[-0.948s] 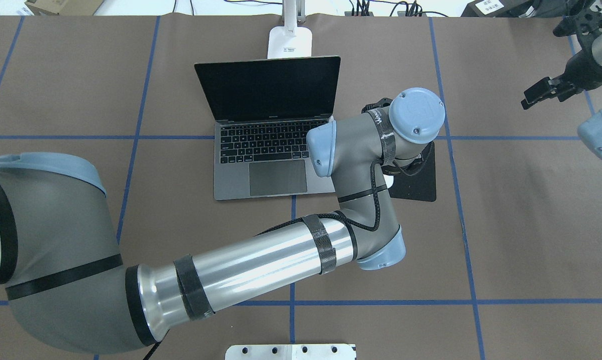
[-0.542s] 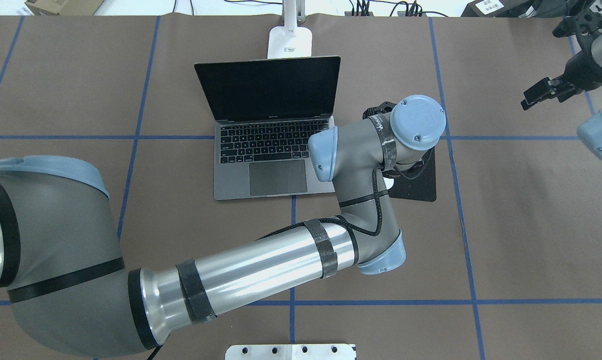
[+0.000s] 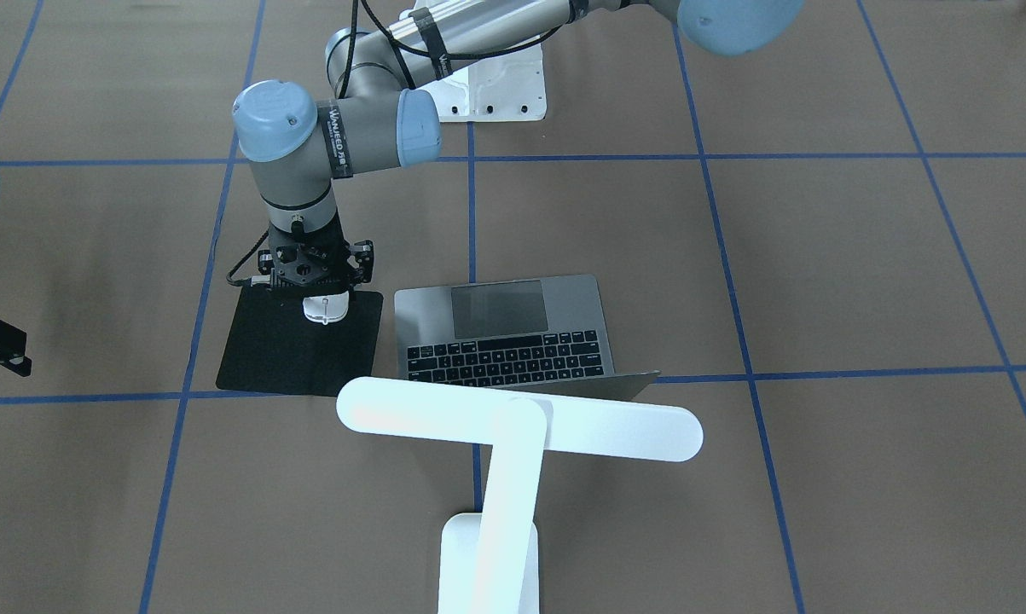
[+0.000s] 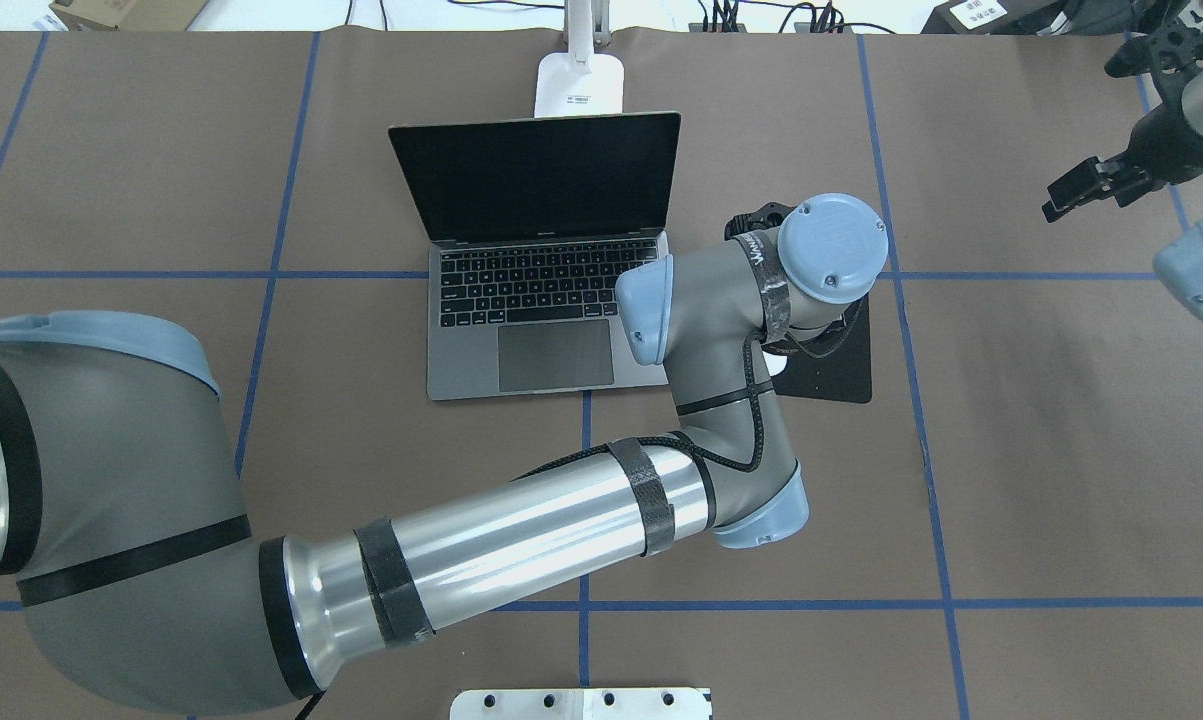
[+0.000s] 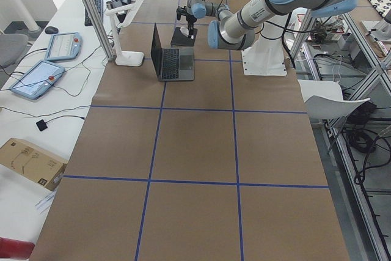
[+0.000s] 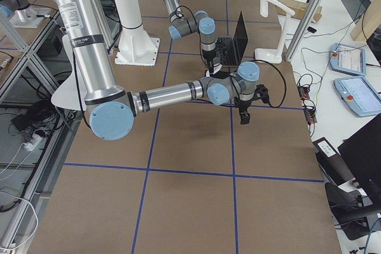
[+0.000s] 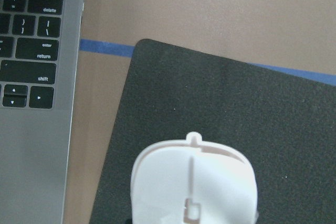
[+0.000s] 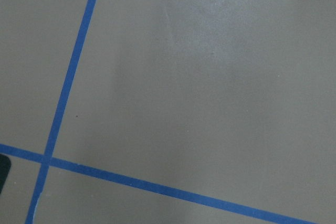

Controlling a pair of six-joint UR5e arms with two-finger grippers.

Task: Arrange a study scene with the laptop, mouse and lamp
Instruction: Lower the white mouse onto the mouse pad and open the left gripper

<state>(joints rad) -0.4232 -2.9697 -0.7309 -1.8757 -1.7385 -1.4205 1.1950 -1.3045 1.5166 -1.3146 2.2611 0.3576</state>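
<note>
The mouse (image 3: 326, 310) is over the pad (image 3: 291, 362), just right of the laptop (image 3: 500, 333), at the left fingers (image 3: 318, 288). I cannot tell if they grip it or hang loose. If they do have it and open too early, the mouse could drop onto the pad.

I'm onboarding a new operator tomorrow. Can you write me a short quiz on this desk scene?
1. True or false: the laptop has its lid shut.
2. The mouse is over: A the laptop's keys; B the black pad; C the laptop's trackpad.
3. Which arm's pincer is down at the mouse?

Key: 1 false, the lid stands open; 2 B; 3 the left arm's.
</note>
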